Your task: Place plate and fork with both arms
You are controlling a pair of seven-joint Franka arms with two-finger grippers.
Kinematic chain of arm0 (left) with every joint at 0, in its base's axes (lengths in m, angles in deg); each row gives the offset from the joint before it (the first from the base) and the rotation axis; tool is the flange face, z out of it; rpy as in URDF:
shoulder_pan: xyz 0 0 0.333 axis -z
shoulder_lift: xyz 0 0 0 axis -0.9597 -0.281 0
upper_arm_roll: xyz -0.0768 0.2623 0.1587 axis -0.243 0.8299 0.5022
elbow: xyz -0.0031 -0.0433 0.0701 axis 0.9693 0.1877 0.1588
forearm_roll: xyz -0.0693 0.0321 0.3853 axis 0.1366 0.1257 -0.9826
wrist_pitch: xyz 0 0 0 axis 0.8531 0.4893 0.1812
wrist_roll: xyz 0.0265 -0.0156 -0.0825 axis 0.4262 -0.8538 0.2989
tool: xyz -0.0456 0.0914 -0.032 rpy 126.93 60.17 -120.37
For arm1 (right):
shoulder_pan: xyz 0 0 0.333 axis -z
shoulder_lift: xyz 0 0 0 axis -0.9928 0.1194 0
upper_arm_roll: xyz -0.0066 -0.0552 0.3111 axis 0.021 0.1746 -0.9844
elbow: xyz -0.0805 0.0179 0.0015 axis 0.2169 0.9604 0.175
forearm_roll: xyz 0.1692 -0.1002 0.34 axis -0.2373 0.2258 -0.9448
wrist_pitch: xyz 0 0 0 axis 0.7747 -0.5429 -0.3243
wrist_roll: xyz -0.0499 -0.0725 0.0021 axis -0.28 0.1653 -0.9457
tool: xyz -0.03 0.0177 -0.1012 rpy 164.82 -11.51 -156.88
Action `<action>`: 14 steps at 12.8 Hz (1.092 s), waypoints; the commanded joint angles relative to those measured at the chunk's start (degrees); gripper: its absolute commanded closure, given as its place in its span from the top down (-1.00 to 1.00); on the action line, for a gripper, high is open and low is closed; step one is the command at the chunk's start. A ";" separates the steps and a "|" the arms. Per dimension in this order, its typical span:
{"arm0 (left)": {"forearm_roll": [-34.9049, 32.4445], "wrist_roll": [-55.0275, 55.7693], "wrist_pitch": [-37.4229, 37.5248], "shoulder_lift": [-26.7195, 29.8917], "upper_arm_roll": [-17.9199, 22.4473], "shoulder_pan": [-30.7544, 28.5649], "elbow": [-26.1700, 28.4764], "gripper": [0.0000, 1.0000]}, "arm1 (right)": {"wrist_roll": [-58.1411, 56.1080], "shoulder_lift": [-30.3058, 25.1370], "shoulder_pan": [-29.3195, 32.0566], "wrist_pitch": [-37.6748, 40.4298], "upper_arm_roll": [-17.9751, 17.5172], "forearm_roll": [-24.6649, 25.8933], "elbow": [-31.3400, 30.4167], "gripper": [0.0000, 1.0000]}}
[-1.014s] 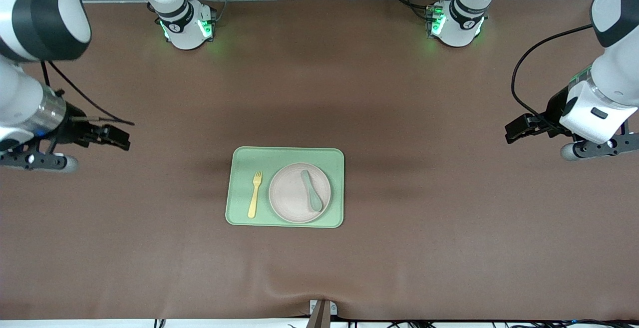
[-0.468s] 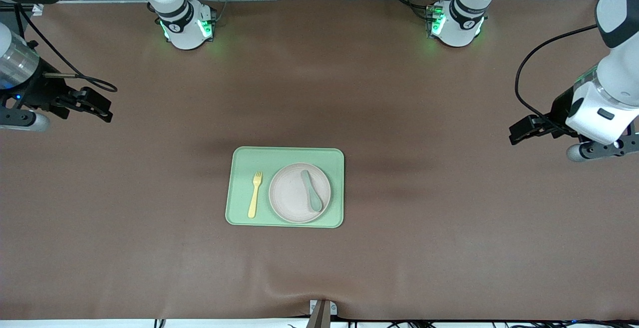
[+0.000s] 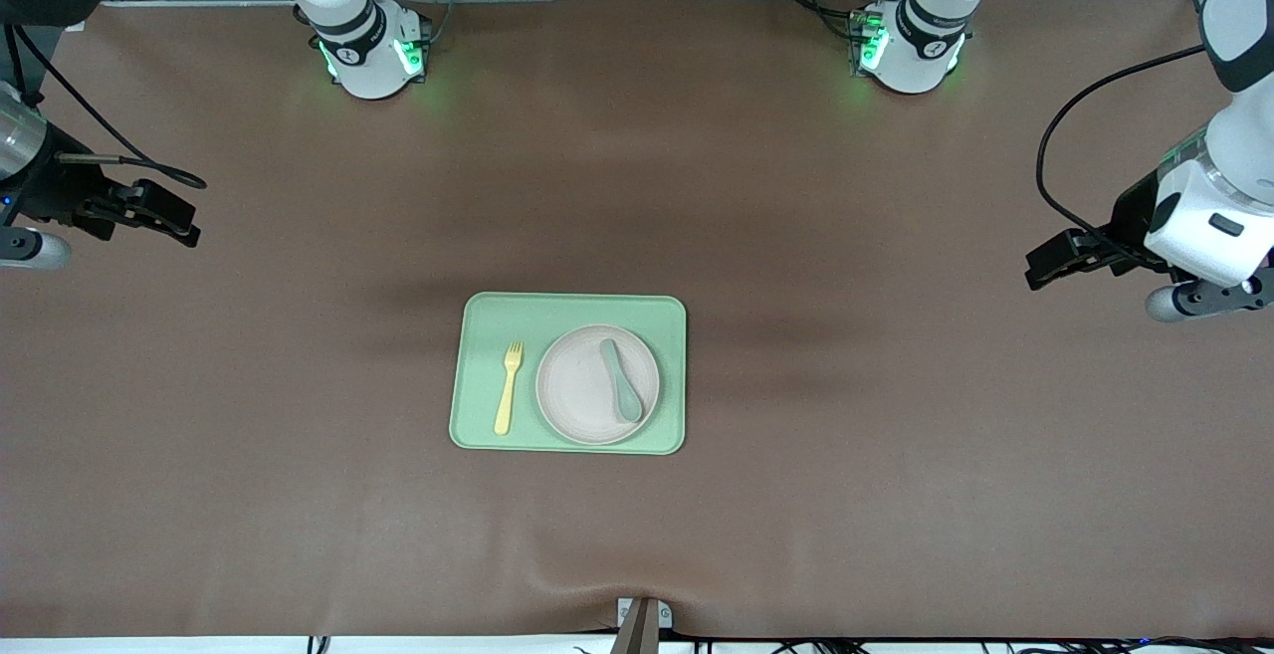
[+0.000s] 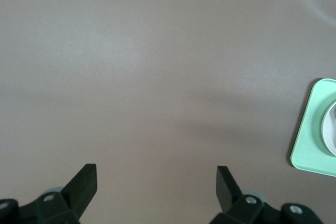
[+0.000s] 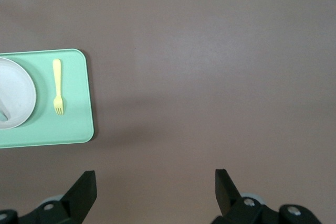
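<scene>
Over the last second the right gripper [image 3: 164, 216] has drawn up and away toward its own end of the table, while the left gripper [image 3: 1057, 262] has barely shifted; both hang over bare table, fingers spread and empty. The plate [image 3: 582, 395], carrying a spoon [image 3: 622, 380], and the fork [image 3: 509, 387] beside it lie on the tray [image 3: 478, 321], so the placing looks finished.

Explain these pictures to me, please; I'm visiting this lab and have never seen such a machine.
Two white robot arms stand at a brown table. One picture looks down from a high camera facing them; two come from cameras on the arms' wrists. Mid-table lies a green tray with a yellow fork beside a pale plate, which carries a teal spoon. The left pincer and the right pincer are open, holding nothing, each over bare table at its own end.
</scene>
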 commanded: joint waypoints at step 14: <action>-0.46 -3.09 1.45 1.20 -0.25 -0.39 -0.12 1.00 | -4.55 -2.24 2.75 0.70 -0.80 -0.44 0.86 1.00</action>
